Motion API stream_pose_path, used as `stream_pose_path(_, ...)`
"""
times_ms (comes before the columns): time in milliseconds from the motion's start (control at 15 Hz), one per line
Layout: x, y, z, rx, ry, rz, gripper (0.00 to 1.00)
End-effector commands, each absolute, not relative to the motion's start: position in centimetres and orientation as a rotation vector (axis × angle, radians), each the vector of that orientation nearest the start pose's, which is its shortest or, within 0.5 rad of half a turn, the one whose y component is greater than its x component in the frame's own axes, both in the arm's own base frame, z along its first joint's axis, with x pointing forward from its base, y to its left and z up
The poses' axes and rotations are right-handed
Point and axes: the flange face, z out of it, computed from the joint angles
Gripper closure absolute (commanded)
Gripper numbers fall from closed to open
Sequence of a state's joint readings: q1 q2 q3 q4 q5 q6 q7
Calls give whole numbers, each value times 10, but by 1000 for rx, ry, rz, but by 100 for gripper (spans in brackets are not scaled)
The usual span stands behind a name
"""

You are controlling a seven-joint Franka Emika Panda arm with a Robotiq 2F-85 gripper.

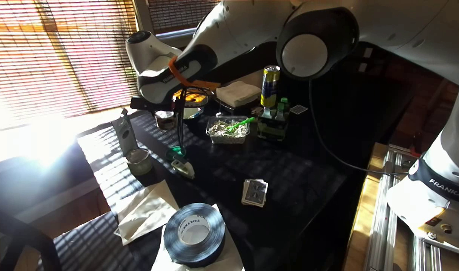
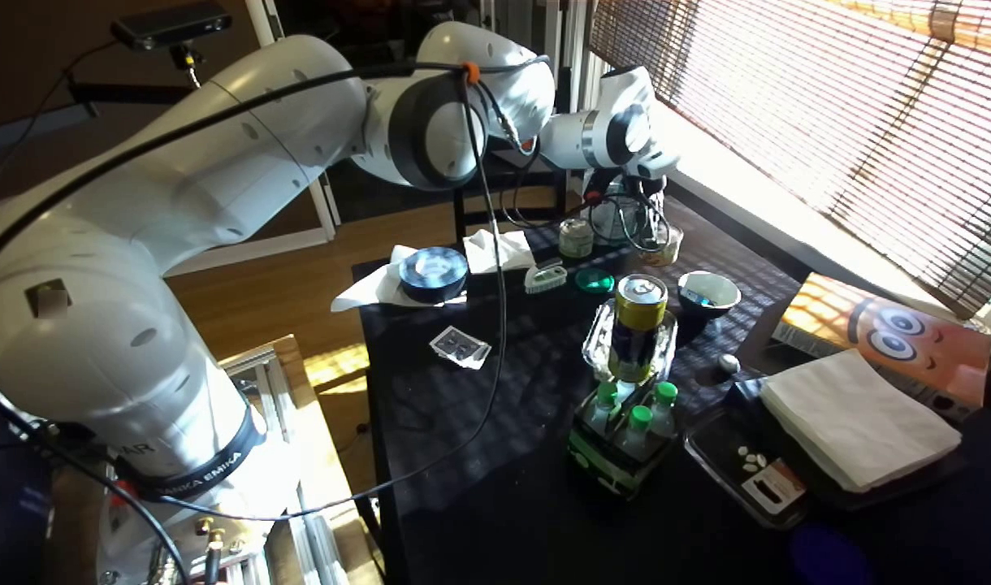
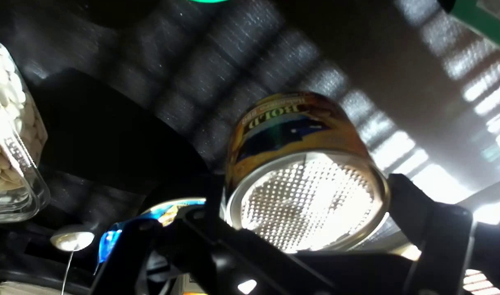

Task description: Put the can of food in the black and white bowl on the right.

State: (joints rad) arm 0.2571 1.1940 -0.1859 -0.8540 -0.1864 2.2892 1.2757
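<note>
The can of food (image 3: pixel 291 127) has an orange-brown label with dark lettering and a shiny dimpled end facing up. It also shows in both exterior views, as the can near the window side (image 1: pixel 164 121) and under the hand (image 2: pixel 663 248). My gripper (image 3: pixel 305 188) has its two fingers spread wide at either side of the can's rim. I cannot tell whether they press on it. The black and white bowl (image 2: pixel 709 294) stands beside the can, with a blue packet inside. It also shows in an exterior view (image 1: pixel 192 113), partly hidden by cables. In the wrist view the blue packet (image 3: pixel 151 217) shows beyond the left finger.
A clear box of food with a green fork (image 1: pixel 228 130) and a bottle carrier (image 2: pixel 621 443) with a tall can (image 2: pixel 638 325) stand nearby. A glass jar (image 1: pixel 139 162), brush (image 1: pixel 183 168), tape roll (image 1: pixel 194 235), cards (image 1: pixel 255 192) and napkins (image 2: pixel 861 418) lie around.
</note>
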Motion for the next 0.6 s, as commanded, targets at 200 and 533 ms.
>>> stream_pose_path(200,821,88,233,-2576,1858,-876,29)
stream_pose_path(533,816,70,228,-2602,1948,-845,4)
